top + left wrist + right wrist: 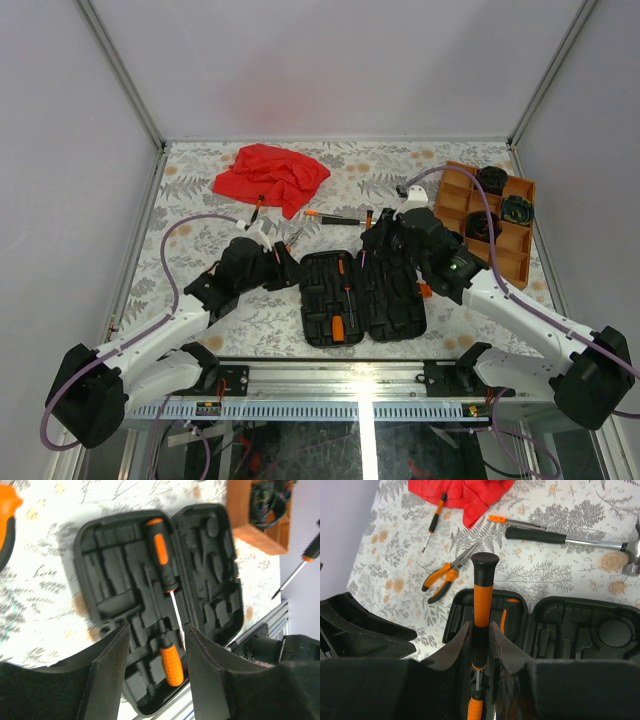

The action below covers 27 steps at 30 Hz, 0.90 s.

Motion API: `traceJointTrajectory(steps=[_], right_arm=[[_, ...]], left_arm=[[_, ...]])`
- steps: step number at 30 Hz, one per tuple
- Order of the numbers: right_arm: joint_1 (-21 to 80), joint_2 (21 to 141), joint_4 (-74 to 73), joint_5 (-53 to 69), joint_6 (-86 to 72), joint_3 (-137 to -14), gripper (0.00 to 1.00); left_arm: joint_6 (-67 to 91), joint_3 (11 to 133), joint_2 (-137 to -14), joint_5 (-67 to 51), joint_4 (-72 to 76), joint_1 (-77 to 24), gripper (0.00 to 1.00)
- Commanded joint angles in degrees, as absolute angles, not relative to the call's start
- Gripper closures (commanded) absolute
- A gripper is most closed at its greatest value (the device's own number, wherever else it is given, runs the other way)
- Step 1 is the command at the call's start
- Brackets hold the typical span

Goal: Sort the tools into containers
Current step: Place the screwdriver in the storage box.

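Observation:
The black tool case (385, 300) lies open at the near middle of the table. In its left half rest an orange-and-black screwdriver (161, 555) and a short orange-handled tool (171, 665). My left gripper (156, 630) hangs part open at the case's left edge, with nothing between its fingers. My right gripper (480, 626) is shut on another orange-and-black screwdriver (482, 590), held above the case (570, 625). Orange-handled pliers (445, 575), a small screwdriver (434, 522), a thin orange-tipped tool (515, 521) and the hammer (565, 538) lie loose beyond the case.
A red cloth (272, 175) lies at the back left. The orange tray (505, 255) stands at the right, with dark coiled bundles (492, 178) in its far compartments. Only the right gripper is over the case; the left is apart from it, at the case's left edge. White walls enclose the table.

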State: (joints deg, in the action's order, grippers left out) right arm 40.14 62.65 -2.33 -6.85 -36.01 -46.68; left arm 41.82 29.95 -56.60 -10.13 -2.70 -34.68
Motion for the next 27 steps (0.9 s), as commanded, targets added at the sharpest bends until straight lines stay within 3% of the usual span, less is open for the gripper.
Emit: traceJointTrajectory(steps=[1,11,27], right_arm=[[40.29,64.0,-1.34,-4.66,-34.31,-46.45,0.99],[42.89,73.94,1.18,1.07,-37.28,-49.0,1.0],[49.71,91.55,0.88,-0.49,-42.11,-58.65,1.0]], left_arm=[[44.26,25.78,-55.03,-11.41,-0.18,-31.36,0.53],[42.37,23.38,-55.97,-17.64,0.54,-21.75,0.55],[38.67,23.4,-60.61,-16.92,3.5,-20.92,0.61]])
